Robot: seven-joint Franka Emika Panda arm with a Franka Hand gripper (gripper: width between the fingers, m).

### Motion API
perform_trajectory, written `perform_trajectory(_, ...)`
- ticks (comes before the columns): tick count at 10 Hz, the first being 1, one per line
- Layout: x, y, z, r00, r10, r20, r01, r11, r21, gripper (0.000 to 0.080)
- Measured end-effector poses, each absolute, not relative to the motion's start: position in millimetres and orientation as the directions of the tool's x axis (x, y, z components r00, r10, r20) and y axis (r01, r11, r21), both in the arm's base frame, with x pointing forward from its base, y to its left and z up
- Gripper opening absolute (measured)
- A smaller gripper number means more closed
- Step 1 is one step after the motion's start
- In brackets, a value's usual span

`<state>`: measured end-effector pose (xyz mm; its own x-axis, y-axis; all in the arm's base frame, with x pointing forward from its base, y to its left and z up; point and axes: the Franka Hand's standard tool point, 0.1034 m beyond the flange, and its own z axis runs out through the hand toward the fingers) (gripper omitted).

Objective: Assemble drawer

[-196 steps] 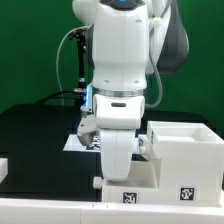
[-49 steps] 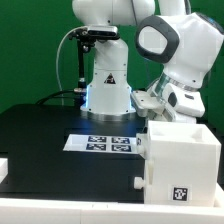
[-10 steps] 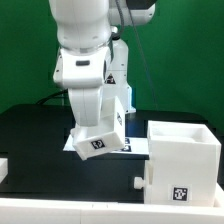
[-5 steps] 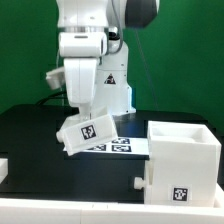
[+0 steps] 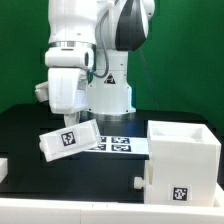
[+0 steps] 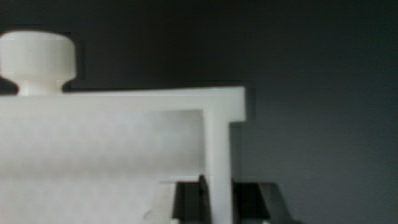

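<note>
In the exterior view we see the drawer (image 5: 67, 139) held up in the air, above the black table (image 5: 30, 140) and tilted, with its tagged front facing us. The gripper (image 5: 66, 118) is right above it and we judge it is pinching the drawer's top edge, though the fingers are hard to see. The big white cube (image 5: 182, 158) sits well apart, toward the exterior view's right, with its open side up. So we think the drawer must go down onto the table, and its long side must turn level first. The marker board (image 5: 118, 144) lies flat behind the drawer. In the wrist view we see the drawer (image 6: 107, 150) very close, filling the picture, and a round white knob (image 6: 39, 60) pokes up past its edge. The dark fingertips (image 6: 192, 200) sit against its wall.
</note>
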<state>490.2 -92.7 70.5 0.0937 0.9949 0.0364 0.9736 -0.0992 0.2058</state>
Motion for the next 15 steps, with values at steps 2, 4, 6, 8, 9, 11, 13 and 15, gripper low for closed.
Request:
perform_trajectory(2,498,-86,64.7,0.177,0.983,0.056,0.938,-0.186,0.294,0.0038)
perform_trajectory(4,497,-108,54.6,0.209,0.976,0.067,0.939,-0.22,0.264,0.0038)
perform_trajectory(6,476,-140,46.2,0.152,0.984,0.091,0.971,-0.166,0.173,0.0038)
perform_trajectory(8,482,-130,45.0,0.184,0.974,0.129,0.96,-0.206,0.187,0.0038)
perform_trajectory(9,484,-123,38.0,0.206,0.969,0.138,0.954,-0.23,0.191,0.0038)
perform_trajectory(11,488,-103,30.0,0.245,0.957,0.156,0.942,-0.273,0.197,0.0038)
perform_trajectory(13,489,-102,29.2,0.25,0.955,0.159,0.941,-0.278,0.193,0.0038)
perform_trajectory(15,489,-102,28.9,0.251,0.955,0.159,0.941,-0.279,0.193,0.0214)
